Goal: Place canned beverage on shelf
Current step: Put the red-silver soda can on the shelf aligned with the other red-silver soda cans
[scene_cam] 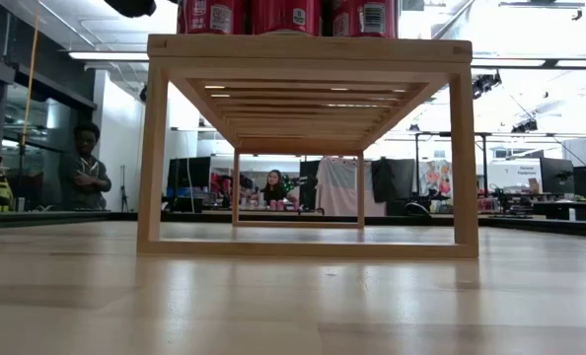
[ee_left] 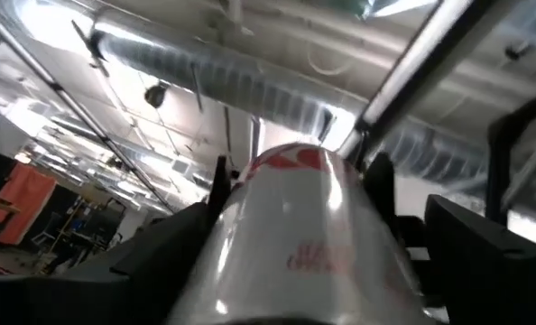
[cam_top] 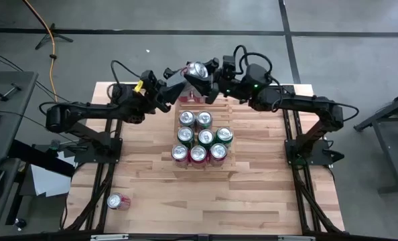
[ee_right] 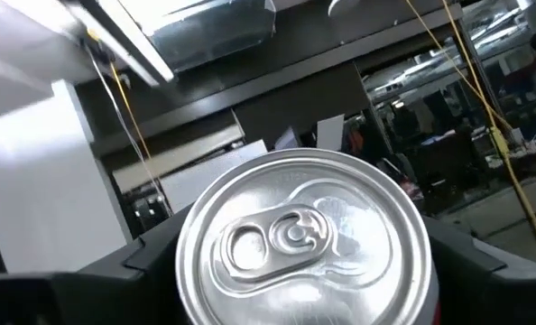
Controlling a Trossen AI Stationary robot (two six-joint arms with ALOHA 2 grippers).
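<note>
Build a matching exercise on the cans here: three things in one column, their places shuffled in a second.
Things
1. raised can
2. lone can
3. eight-can cluster

Places
A. standing on the shelf
B. on the bare tabletop, on the left arm's side
C. between the left gripper and the right gripper, above the shelf's far end

Pairs: 1-C, 2-B, 3-A

High looks straight down, low level; both share shelf [cam_top: 200, 134].
</note>
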